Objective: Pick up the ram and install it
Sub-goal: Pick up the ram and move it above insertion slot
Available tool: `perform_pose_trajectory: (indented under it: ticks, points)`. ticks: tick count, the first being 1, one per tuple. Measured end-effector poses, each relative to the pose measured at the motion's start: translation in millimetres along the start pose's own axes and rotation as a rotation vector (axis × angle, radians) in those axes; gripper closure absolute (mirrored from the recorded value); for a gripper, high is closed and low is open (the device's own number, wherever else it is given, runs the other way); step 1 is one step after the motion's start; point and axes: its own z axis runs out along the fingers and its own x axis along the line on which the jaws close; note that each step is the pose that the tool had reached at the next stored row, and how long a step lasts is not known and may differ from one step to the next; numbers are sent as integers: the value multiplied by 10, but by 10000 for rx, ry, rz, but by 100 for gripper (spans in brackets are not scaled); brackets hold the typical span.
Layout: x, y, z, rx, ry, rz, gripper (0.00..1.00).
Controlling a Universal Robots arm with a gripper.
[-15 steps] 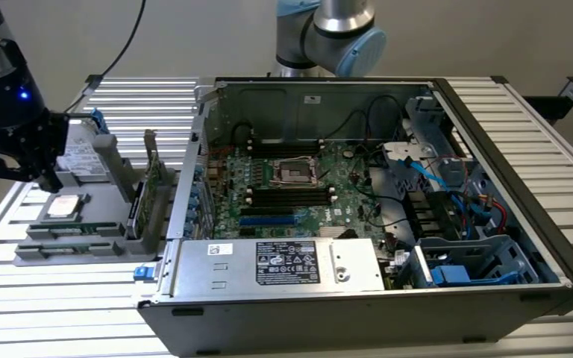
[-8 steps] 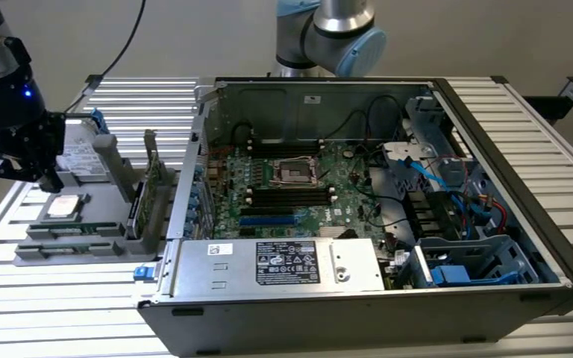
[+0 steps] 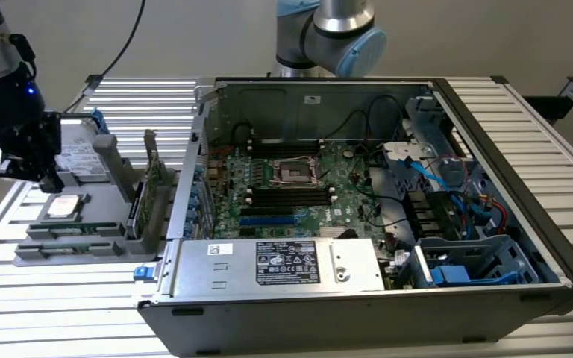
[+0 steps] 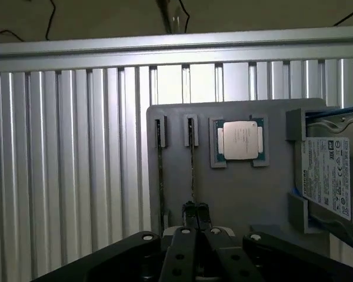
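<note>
Hovering over the gray parts tray (image 4: 235, 200) at the exterior view's left, the arm (image 3: 8, 82) has its jaws pinched fully shut, with nothing between them as far as I can see. In the wrist view the closed tips line up with the ram (image 4: 192, 167), a thin stick seen edge-on in its groove in the tray. Can't tell whether they touch it. A second stick (image 4: 160, 170) lies in the groove just beside it. The CPU (image 4: 241, 140) sits in its own pocket next to those, and the hard drive (image 4: 332, 170) is on the CPU's far side. An expansion card (image 3: 150, 160) stands upright at the tray's edge nearest the open PC case (image 3: 366, 298), which sits on the slatted bench (image 4: 65, 164) with its motherboard (image 3: 297, 186) facing up
</note>
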Motion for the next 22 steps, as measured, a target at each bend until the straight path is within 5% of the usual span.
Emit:
perform_pose_trajectory:
  ticks: [7, 22]
  points:
    - [34, 14, 19, 13, -5, -27, 69]
    - [284, 26, 273, 37, -192, -591, 69]
